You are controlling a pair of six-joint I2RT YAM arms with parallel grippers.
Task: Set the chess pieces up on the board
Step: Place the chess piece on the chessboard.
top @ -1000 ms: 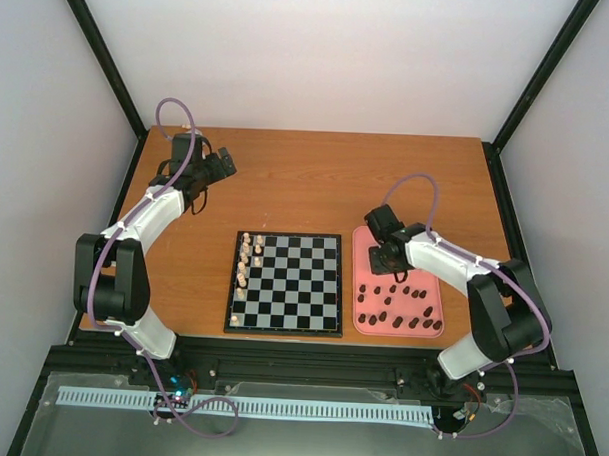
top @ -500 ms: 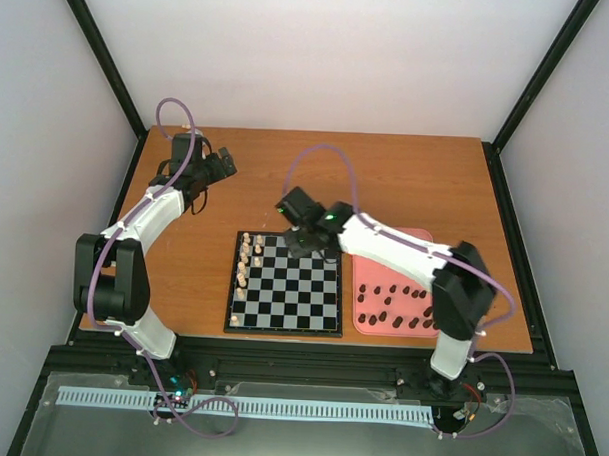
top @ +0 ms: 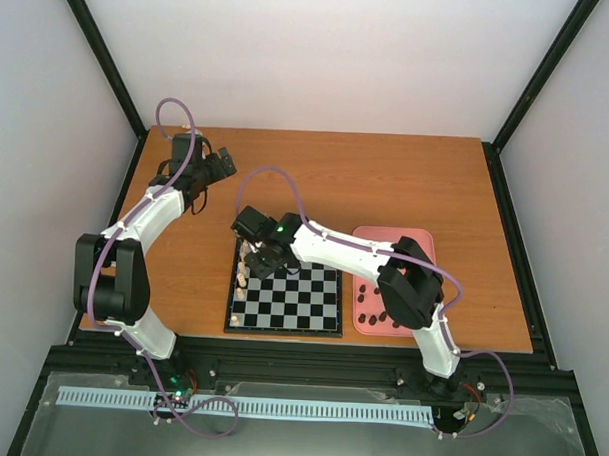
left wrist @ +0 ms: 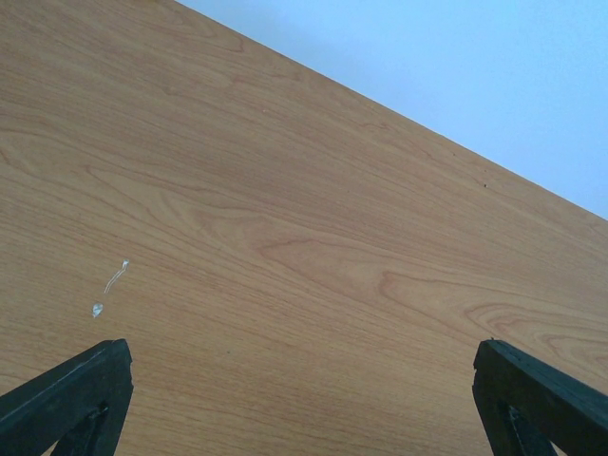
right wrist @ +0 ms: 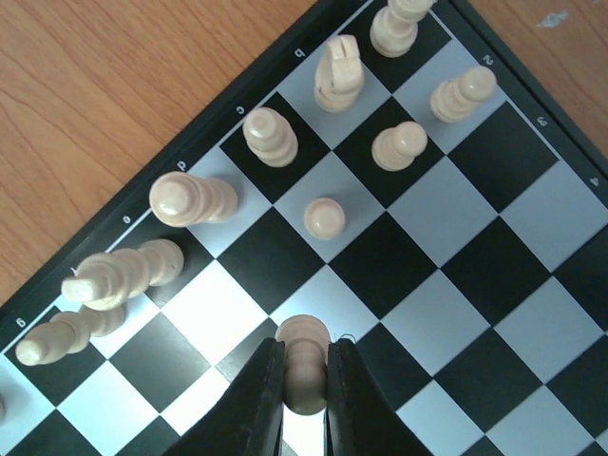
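The tabletop [left wrist: 285, 218] is wood-grained, warm orange-brown and smooth with a low satin sheen; a small pale scuff [left wrist: 114, 277] mars it. The board [right wrist: 475, 275] is smooth and slightly glossy: its light grey squares catch white glare, while the black ones stay duller. The cream chess pieces [right wrist: 269, 136] look smooth, turned and softly satin; whether wood or plastic I cannot tell. So does the cream piece [right wrist: 306, 375] between the matt black, plastic-looking fingers [right wrist: 258, 404] of the right gripper [right wrist: 306, 347]. The left gripper [left wrist: 296, 356] has the same matt black fingers [left wrist: 71, 394]. The pink tray [top: 416, 240] looks matt. The right arm's shell [top: 329, 247] is glossy white plastic.
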